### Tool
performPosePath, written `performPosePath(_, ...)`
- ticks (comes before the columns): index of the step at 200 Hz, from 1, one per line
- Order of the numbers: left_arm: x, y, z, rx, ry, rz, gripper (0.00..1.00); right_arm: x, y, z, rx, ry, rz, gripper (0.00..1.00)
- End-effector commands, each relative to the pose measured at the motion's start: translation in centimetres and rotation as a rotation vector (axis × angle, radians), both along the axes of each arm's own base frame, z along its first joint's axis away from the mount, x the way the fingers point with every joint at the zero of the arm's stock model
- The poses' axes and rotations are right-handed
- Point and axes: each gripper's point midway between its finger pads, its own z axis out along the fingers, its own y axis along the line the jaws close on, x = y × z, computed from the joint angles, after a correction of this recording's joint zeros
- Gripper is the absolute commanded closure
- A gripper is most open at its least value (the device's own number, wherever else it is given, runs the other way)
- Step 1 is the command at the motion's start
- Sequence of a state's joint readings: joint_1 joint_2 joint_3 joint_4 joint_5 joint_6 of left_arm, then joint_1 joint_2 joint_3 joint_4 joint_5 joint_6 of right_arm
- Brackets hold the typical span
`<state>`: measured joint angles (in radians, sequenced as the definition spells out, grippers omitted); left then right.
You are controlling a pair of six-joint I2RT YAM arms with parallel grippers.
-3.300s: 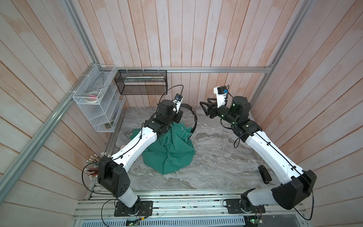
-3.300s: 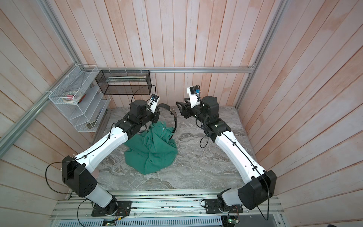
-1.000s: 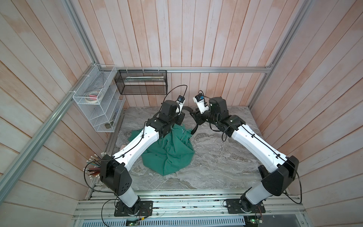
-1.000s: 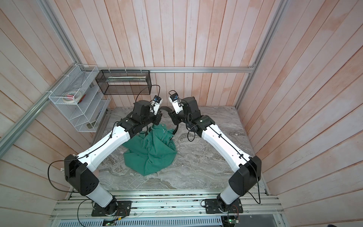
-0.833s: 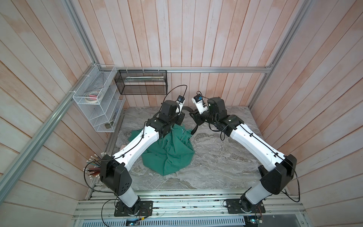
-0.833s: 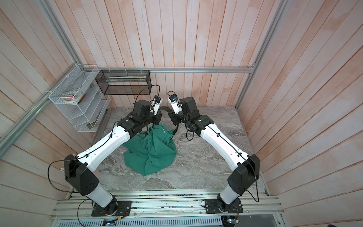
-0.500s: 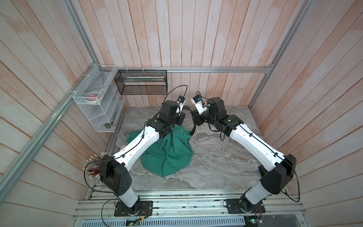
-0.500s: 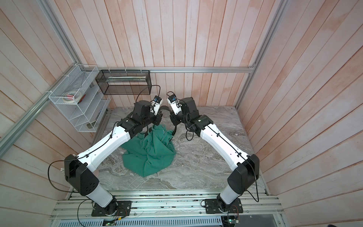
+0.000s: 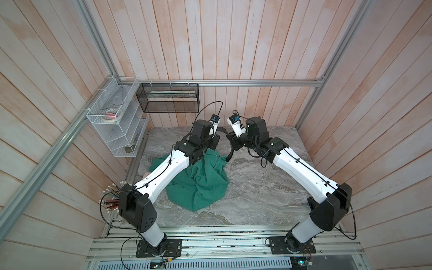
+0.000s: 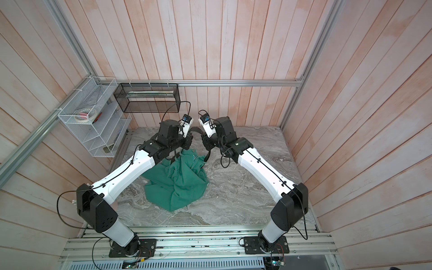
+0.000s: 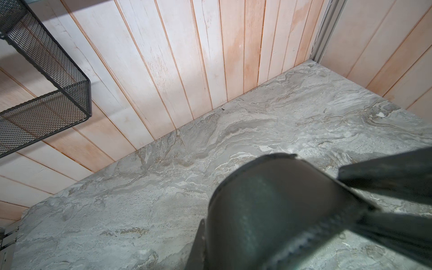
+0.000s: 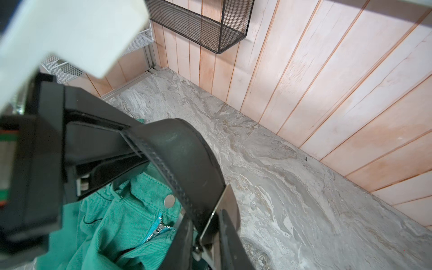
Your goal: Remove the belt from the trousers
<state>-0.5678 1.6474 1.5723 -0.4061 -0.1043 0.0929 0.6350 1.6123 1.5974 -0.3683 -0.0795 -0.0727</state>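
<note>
The teal-green trousers (image 9: 203, 180) (image 10: 177, 182) lie crumpled at the middle left of the marble table, with button and zip showing in the right wrist view (image 12: 112, 222). The black belt (image 12: 184, 152) arches above their waistband, from my left gripper (image 12: 131, 142) over to my right gripper (image 12: 207, 236). The left gripper is shut on it, the right one still part open at the metal buckle (image 12: 224, 210). In both top views the two grippers (image 9: 218, 135) (image 9: 230, 140) (image 10: 190, 138) (image 10: 203, 140) meet at the back, and the belt (image 9: 231, 153) (image 10: 207, 155) hangs down to the trousers. The blurred belt (image 11: 268, 210) is at the lower middle of the left wrist view.
A black mesh basket (image 9: 168, 98) hangs on the back wall. A white wire rack (image 9: 117, 121) is fixed at the left wall. Pencils (image 9: 112, 201) stick out by the left arm's base. Wooden walls close in the marble table (image 9: 257, 187) on three sides.
My right arm swung in from the right to the belt beside my left gripper and its jaws partly closed around the buckle end. The left gripper kept its hold and barely moved.
</note>
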Motion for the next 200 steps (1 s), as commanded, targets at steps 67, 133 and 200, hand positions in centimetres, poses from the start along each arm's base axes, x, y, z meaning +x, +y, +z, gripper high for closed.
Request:
performPosePath(67,-0.9,0.2,2.5,-0.117,-0.013,0.0,1.0,-0.7,-0.1,-3.0,0.017,0.051,-0.001,0.91)
performPosePath(133,-1.7,0.7,4.9,-0.253,-0.038,-0.025,1.0,-0.8,-0.8,-5.1,0.074,0.099,-0.022,0.76)
performPosePath(200,-2.1,1.1,6.2,-0.352,-0.055,-0.051,1.0,-0.5,-1.3,-5.3,0.114,0.108,-0.024,0.89)
